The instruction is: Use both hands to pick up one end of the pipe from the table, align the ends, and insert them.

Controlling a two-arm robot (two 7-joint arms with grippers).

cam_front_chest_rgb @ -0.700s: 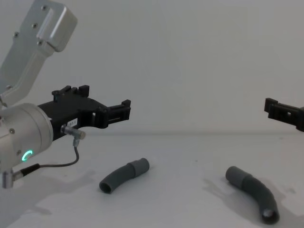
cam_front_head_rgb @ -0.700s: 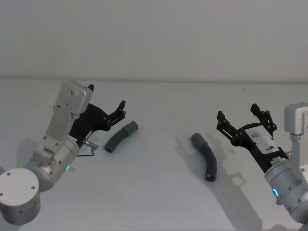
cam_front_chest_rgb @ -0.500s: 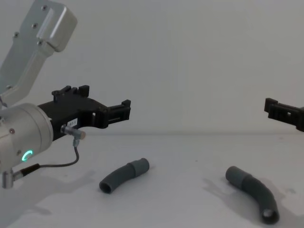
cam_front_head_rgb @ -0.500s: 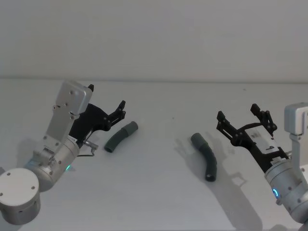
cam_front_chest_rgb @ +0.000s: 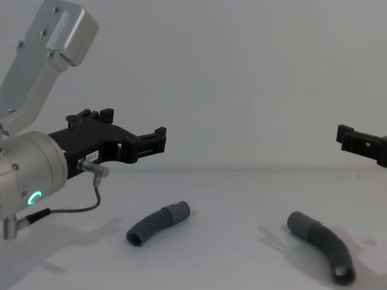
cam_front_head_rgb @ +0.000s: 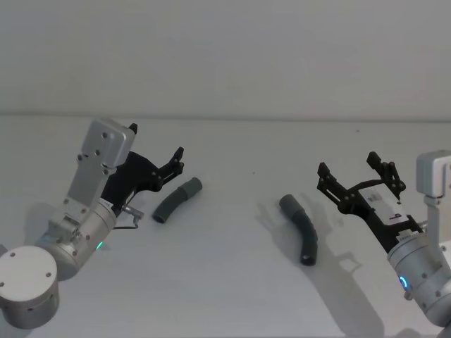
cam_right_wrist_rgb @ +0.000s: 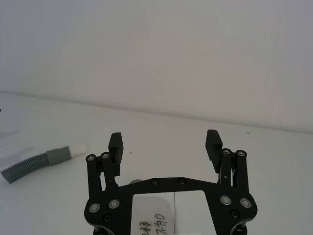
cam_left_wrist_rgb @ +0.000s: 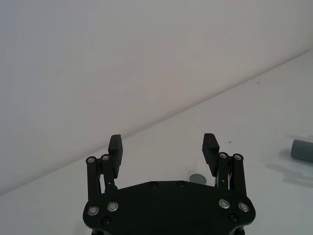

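Open table round both pieces.
You have bare table (cam_front_head_rgb: 232, 282) between the left piece (cam_front_head_rgb: 176, 199) and right piece (cam_front_head_rgb: 301, 227), well apart. Left gripper (cam_front_head_rgb: 156, 141) and right gripper (cam_front_head_rgb: 347, 163) hang raised, jaws spread, outboard of them. Left arm's cable (cam_front_head_rgb: 129, 220) loops near the left piece.

The left hose piece (cam_front_head_rgb: 175, 201) and right hose piece (cam_front_head_rgb: 304, 232), curved, dark-grey, ribbed, lie well apart on the white tabletop (cam_front_head_rgb: 225, 282), smooth cuffs (cam_front_head_rgb: 192, 186) inward.

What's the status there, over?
Left gripper open, raised. Right gripper open, raised. Left pipe piece, right pipe piece on table, apart. Nothing in the way.
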